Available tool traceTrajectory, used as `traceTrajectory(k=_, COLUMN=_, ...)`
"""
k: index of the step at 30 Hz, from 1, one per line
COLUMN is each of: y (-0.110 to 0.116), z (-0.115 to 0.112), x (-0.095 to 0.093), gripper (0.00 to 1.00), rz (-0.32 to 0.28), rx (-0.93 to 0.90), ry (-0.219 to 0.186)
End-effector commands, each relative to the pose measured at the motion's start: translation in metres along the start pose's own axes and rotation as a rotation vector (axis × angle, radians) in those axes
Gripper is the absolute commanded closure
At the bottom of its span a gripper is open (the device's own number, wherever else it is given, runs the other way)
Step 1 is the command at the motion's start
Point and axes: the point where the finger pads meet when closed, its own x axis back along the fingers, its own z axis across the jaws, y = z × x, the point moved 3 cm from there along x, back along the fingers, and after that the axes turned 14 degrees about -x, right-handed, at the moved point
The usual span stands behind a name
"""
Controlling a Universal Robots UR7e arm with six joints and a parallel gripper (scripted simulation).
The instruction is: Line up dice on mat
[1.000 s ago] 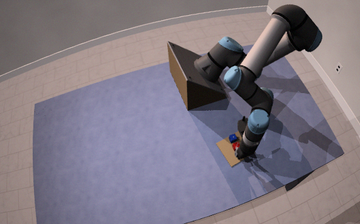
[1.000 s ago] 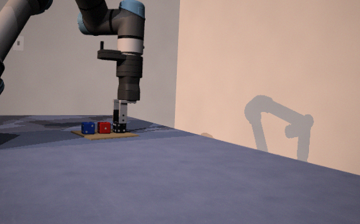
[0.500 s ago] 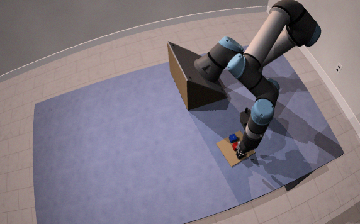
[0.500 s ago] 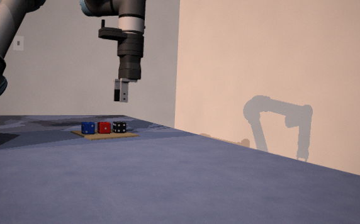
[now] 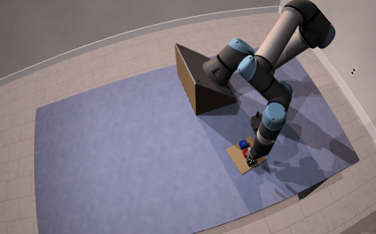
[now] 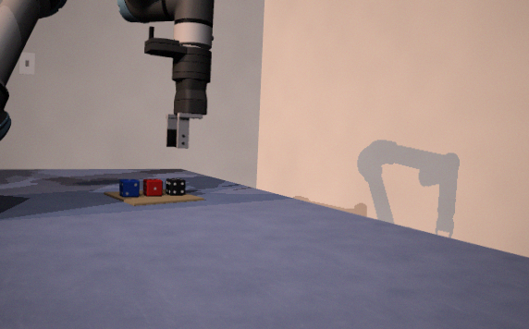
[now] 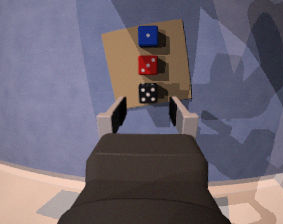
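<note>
"The blue die (image 5: 243, 144) (image 6: 129, 188) (image 7: 148, 36), where is it seen?"

"On the tan mat (image 5: 238, 159) (image 6: 157, 200) (image 7: 124, 65), at the left of the row in the exterior view, one pip shown on top. In the middle the red die (image 5: 245, 152) (image 6: 153, 188) (image 7: 148, 65) is placed, topped by three; at the right, the black die (image 5: 250, 161) (image 6: 176, 187) (image 7: 148, 93), by five."

"Is anything gripped?"

"Nothing. The end effector (image 5: 249, 154) (image 6: 178, 147) (image 7: 147, 105) is spread wide, held above the counter (image 5: 112, 148) (image 6: 250, 254) (image 7: 42, 75), apart from the dice."

Blue one (image 5: 243, 144) (image 6: 129, 188) (image 7: 148, 36), red three (image 5: 245, 152) (image 6: 153, 188) (image 7: 148, 65) and black five (image 5: 251, 162) (image 6: 176, 187) (image 7: 148, 93) lie apart in a straight row on the flat tan mat (image 5: 240, 162) (image 6: 157, 200) (image 7: 124, 70).
</note>
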Motion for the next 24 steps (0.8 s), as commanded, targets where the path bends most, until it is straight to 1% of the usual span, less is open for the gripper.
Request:
traceTrajectory(k=1, y=0.000, z=0.000, x=0.001, gripper=0.00, rz=-0.001, rx=0.000, ry=0.000)
traceTrajectory(k=10, y=0.000, z=0.000, x=0.001, gripper=0.00, rz=-0.001, rx=0.000, ry=0.000)
traceTrajectory(k=15, y=0.000, z=0.000, x=0.011, gripper=0.00, rz=-0.001, rx=0.000, ry=0.000)
traceTrajectory(k=17, y=0.000, z=0.000, x=0.011, gripper=0.00, rz=-0.001, rx=0.000, ry=0.000)
traceTrajectory(k=20, y=0.000, z=0.000, x=0.022, gripper=0.00, rz=-0.001, rx=0.000, ry=0.000)
traceTrajectory(k=24, y=0.000, z=0.000, x=0.042, gripper=0.00, rz=-0.001, rx=0.000, ry=0.000)
